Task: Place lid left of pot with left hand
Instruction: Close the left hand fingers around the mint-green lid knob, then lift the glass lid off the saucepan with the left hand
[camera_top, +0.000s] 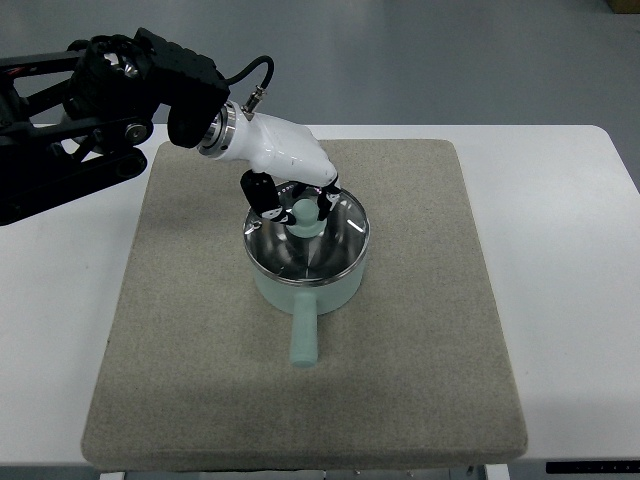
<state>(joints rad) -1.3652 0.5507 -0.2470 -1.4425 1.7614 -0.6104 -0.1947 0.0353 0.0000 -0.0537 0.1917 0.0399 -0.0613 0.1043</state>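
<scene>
No brand, label or readable writing shows anywhere in the scene.

A pale mint-green saucepan (306, 285) sits near the middle of a square grey-beige felt mat (420, 330). Its straight mint-green handle (303, 335) points toward the near edge. A glass lid (306, 240) with a shiny metal rim rests on top of the pot, closing it. Through the glass only reflections are visible, so what the pot holds cannot be told. A pale green knob (302, 212) stands at the centre of the lid.

The left hand (290, 195), white-shelled with black fingers, reaches in from the upper left on a black arm (90, 110) with an exposed cable. Its dark fingers (262, 192) are curled round the lid's knob on both sides, pinching it from above. The lid lies on the pot, not to the left of it.

The mat lies on a white table (560, 220) that extends to left and right. Beyond the far edge of the table is a plain blue-grey floor (420, 50). The right arm does not appear.
</scene>
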